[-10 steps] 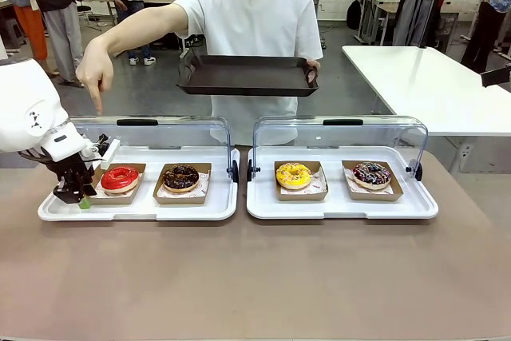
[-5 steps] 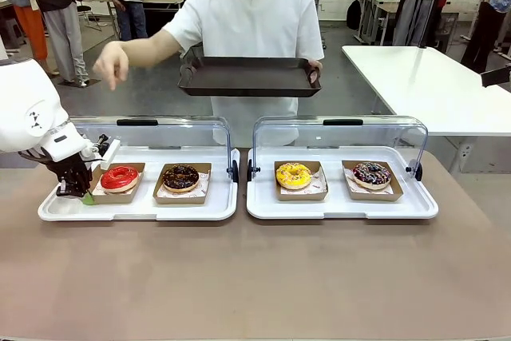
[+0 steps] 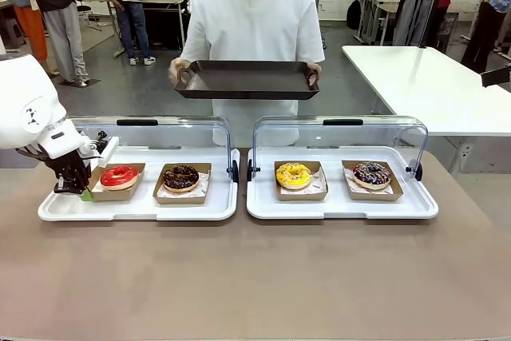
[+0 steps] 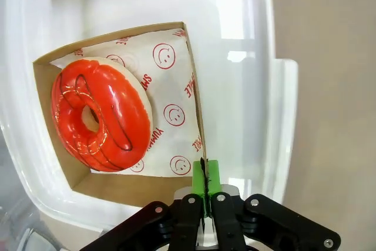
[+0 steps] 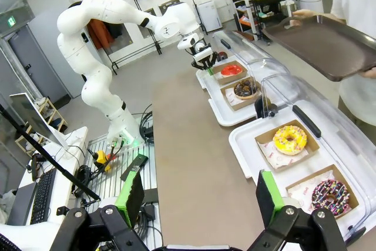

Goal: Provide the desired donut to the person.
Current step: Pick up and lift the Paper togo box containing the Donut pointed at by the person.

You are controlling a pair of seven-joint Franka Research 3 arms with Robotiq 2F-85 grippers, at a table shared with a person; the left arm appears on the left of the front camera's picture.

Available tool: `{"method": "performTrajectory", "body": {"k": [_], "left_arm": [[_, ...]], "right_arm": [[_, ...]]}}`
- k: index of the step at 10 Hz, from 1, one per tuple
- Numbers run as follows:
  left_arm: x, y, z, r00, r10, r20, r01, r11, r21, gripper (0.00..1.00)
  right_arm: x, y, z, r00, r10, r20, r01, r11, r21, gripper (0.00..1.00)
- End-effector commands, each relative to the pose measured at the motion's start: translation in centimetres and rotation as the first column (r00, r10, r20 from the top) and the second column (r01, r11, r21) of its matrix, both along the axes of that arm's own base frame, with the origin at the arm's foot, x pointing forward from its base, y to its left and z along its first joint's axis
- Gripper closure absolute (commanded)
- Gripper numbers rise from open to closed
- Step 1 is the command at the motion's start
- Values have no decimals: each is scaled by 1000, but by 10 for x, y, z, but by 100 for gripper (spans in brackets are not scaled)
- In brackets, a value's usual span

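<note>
A: Left gripper (image 4: 205,176), state?

B: Closed, green pads pinched flat on the thin side wall of the brown carton (image 4: 117,187). It grips cardboard, not food, probably to keep the icing clean.

A: Which donut?

B: The red donut (image 4: 100,121), sitting inside that carton, middle left of the left wrist view. In the front view it's the leftmost of four, in the left display tray (image 3: 136,209).

A: Why are the lids up?

B: Both clear lids (image 3: 160,133) are tipped back, so I'd say for access from the robot's side.

A: The person?

B: The person (image 3: 251,29) is at top centre of the front view, both hands on a dark serving tray (image 3: 247,77), held level above the far edge of the cases. Reads as ready to receive. Nothing lies on it.

A: Right gripper?

B: The right gripper (image 5: 200,204) has its jaws wide apart, nothing between them, high over the table's near side. Looks parked.

A: Any text?

B: The paper liner (image 4: 170,74) has red smiley faces. "SMILE" reads in pieces, plus a word starting "YUMM". No brand that I can make out.

A: The other donuts?

B: Chocolate donut (image 3: 181,176) beside the red one; yellow donut (image 3: 293,174) and sprinkled donut (image 3: 371,173) in the right case, each in its own carton.
</note>
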State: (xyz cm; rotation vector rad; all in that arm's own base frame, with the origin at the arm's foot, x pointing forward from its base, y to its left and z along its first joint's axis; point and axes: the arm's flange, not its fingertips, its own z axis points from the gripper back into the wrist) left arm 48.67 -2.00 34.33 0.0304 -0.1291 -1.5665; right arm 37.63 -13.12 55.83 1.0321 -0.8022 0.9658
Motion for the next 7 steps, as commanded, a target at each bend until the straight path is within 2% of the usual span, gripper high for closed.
{"method": "performTrajectory", "body": {"k": [1,4,5,7], "left_arm": [[-34,-10,31,998,-65,-24,66,997,27,100],[-81,-20,89,999,-42,-14,43,997,62,100],[-97,-20,110,999,-31,-33,32,998,59,100],[-126,-17,152,1000,-18,-6,18,999,50,100]], "right_arm": [[0,0,0,1000,3,3,-3,1000,13,0],[0,0,0,1000,3,3,-3,1000,13,0],[0,0,0,1000,3,3,-3,1000,13,0],[0,0,0,1000,3,3,-3,1000,13,0]]}}
